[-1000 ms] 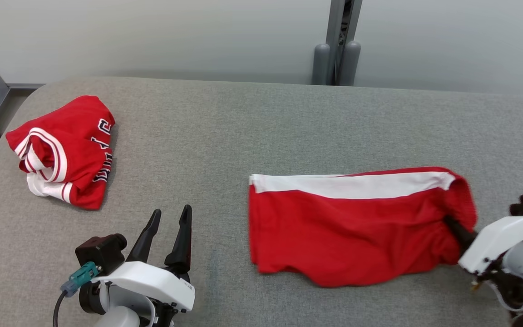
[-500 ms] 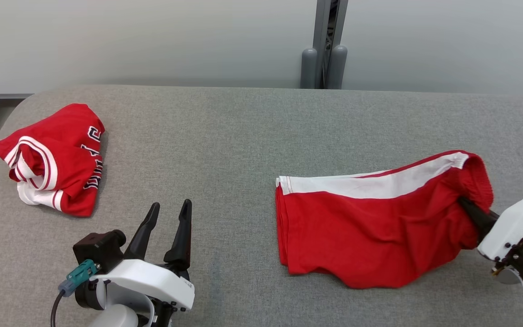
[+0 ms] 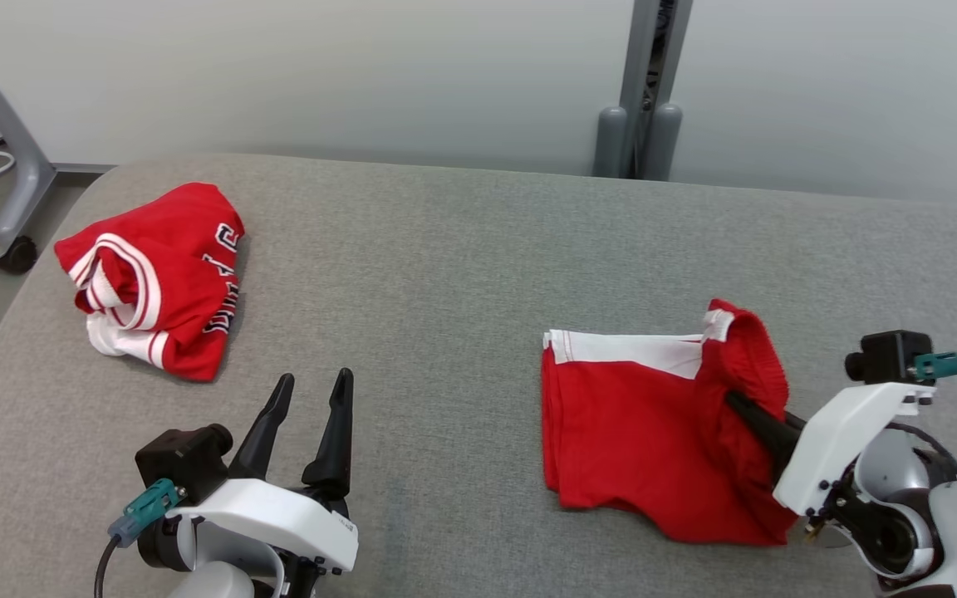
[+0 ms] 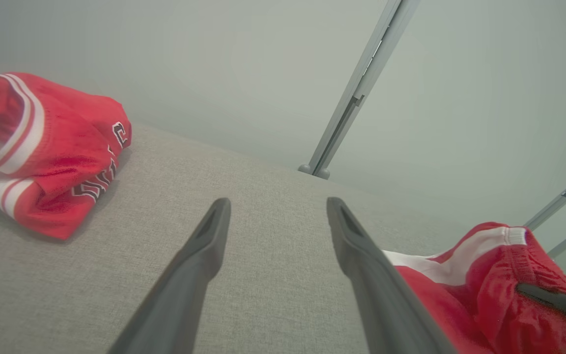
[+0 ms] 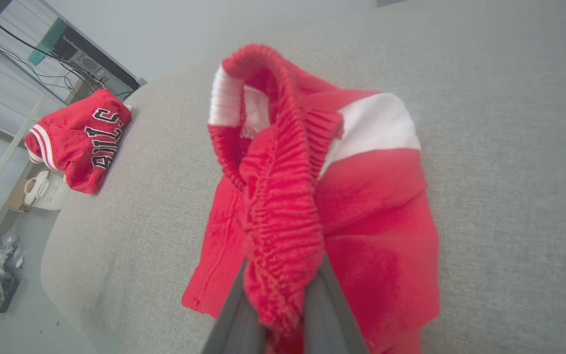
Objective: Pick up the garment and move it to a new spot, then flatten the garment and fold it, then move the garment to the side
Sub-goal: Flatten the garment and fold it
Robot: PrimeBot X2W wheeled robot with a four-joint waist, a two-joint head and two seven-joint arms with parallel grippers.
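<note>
The garment (image 3: 628, 423), red shorts with a white side stripe, lies on the grey table (image 3: 445, 274) at the right. My right gripper (image 3: 740, 403) is shut on its ribbed red waistband, which is lifted and drawn over the rest of the cloth. In the right wrist view the waistband of the garment (image 5: 283, 196) bunches over the two fingers of the right gripper (image 5: 278, 305). My left gripper (image 3: 315, 386) stands open at the lower left with nothing in it. In the left wrist view the left gripper (image 4: 278, 206) points over bare table, the garment (image 4: 484, 275) to its right.
A crumpled red jersey (image 3: 159, 278) with white trim and dark lettering lies at the table's far left, also in the wrist views as the jersey (image 4: 42, 147) (image 5: 84, 140). A grey post (image 3: 640, 124) stands behind the table. A wheeled stand leg (image 3: 13, 208) is left of it.
My right gripper has lifted the waistband end and carried it left over the shorts, so the cloth now spans a shorter width. The camera has also shifted. The left gripper has stayed open.
</note>
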